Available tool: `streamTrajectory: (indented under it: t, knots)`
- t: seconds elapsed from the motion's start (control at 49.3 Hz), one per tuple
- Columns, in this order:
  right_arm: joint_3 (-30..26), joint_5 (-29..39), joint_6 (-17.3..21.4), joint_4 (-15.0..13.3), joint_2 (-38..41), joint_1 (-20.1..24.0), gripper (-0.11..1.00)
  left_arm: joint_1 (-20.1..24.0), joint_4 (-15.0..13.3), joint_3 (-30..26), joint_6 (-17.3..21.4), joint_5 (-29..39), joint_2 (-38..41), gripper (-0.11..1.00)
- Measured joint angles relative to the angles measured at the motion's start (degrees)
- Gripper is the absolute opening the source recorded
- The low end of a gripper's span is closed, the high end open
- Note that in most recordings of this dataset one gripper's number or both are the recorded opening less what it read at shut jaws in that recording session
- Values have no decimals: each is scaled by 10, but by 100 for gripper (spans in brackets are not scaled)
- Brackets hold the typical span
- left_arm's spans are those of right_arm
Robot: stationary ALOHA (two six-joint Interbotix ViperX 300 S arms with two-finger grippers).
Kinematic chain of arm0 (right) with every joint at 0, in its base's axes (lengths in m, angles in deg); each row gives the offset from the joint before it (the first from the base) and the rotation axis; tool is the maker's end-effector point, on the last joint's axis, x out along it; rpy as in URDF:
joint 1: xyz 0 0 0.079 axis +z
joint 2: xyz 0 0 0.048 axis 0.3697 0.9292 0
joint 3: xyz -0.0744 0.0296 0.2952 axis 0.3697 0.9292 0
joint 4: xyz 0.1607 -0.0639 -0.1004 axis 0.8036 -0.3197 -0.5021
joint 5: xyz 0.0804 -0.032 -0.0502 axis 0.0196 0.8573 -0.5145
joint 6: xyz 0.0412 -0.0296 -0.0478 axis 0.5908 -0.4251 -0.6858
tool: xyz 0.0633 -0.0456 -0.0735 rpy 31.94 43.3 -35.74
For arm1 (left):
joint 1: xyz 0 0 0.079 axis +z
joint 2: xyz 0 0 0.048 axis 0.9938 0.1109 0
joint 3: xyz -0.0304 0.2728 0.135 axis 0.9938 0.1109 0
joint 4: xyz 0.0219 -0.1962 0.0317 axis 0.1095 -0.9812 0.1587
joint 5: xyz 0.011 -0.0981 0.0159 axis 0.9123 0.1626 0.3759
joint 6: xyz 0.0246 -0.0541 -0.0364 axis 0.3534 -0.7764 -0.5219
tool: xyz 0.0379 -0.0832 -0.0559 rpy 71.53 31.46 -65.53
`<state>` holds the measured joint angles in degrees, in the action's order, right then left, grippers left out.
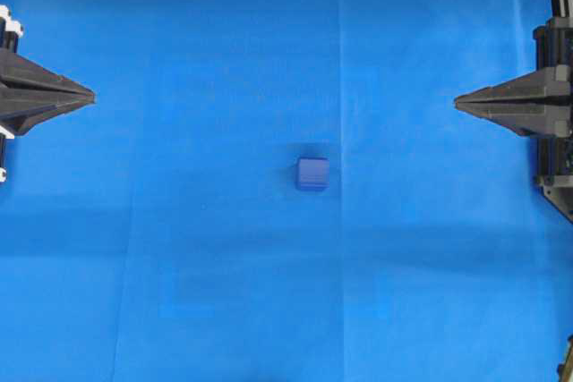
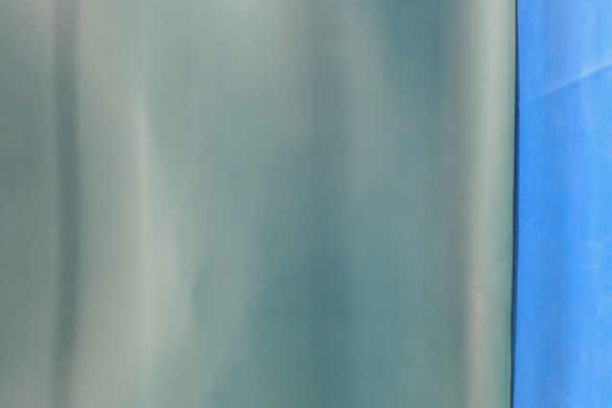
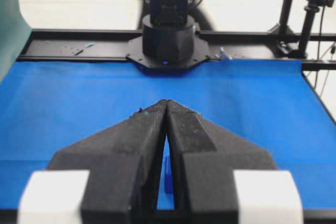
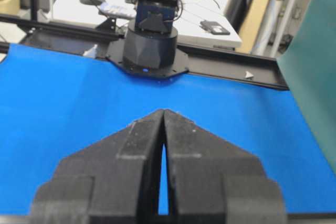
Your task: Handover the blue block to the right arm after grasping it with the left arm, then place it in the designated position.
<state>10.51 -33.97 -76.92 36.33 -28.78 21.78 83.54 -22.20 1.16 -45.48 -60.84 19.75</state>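
Blue cloth (image 1: 179,266) – bare | blue block (image 1: 312,174) ahead of left gripper (image 1: 89,96), slightly nearer the right gripper (image 1: 458,103) | both claws closed, empty – cube has no long axis

Bare bright blue cloth (image 1: 224,60) covers the desk between the left tool (image 1: 89,96) and the right tool (image 1: 458,103). Only the small dark navy-blue cube (image 1: 312,174) stands there, near the middle, well apart from both.
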Motion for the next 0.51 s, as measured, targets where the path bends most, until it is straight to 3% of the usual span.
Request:
streamTrajectory:
  t: [0.507]
  knots:
    - [-21,48,1,0,26,2,-2,0,-1,0,-3,2,0,0]
